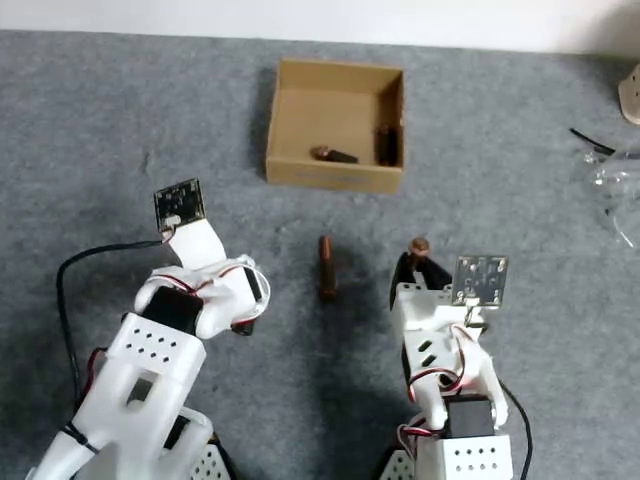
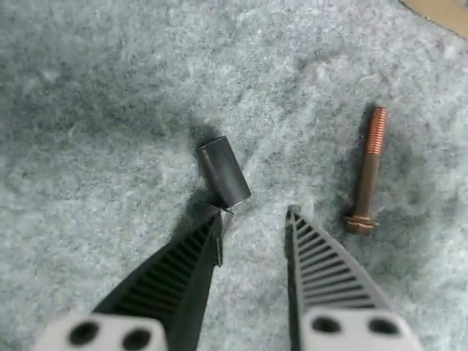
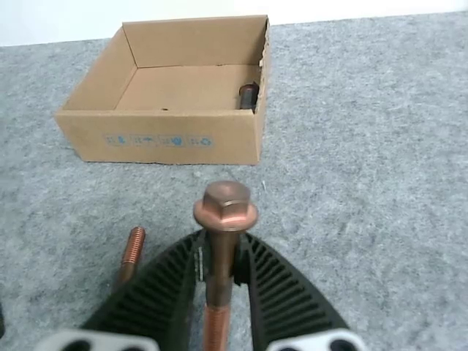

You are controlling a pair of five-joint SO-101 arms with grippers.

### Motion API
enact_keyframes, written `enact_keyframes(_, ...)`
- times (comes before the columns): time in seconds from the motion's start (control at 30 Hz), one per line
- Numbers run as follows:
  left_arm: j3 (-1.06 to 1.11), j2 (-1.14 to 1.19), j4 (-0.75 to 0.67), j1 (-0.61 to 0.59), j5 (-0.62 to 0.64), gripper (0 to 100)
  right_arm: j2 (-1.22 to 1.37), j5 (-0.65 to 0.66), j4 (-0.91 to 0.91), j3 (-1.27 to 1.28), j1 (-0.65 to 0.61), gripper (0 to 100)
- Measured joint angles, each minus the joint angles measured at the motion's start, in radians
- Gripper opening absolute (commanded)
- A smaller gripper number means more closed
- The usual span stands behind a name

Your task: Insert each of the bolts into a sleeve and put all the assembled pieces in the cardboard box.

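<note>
My left gripper (image 2: pixel 256 216), fingers apart, hangs just short of the short black cylindrical sleeve (image 2: pixel 223 172) on the grey carpet (image 2: pixel 88 88), one tip above its end; I should centre it between both pads before closing. My right gripper (image 3: pixel 223 245) is clamped on a copper hex-head bolt (image 3: pixel 225 208), head up.

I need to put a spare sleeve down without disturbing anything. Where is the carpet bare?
Bare: left of the box, and between the box and the cables at the right edge. Crowded: around the loose bolt, flanked by the left gripper, at the sleeve, and the right gripper.
</note>
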Motion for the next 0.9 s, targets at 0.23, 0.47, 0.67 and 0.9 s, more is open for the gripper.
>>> enact_keyframes(0.23,0.041,0.0,-0.006,0.0,0.0,14,0.0,0.0,0.0,0.0,0.0,0.4)
enact_keyframes(0.47,0.123,0.0,-0.069,0.0,0.0,14,0.0,0.0,0.0,0.0,0.0,0.4)
enact_keyframes(0.67,0.157,0.0,-0.161,0.0,0.003,14,0.0,0.0,0.0,0.0,0.0,0.4)
enact_keyframes(0.9,0.1,0.132,-0.175,0.0,0.003,14,0.0,0.0,0.0,0.0,0.0,0.4)
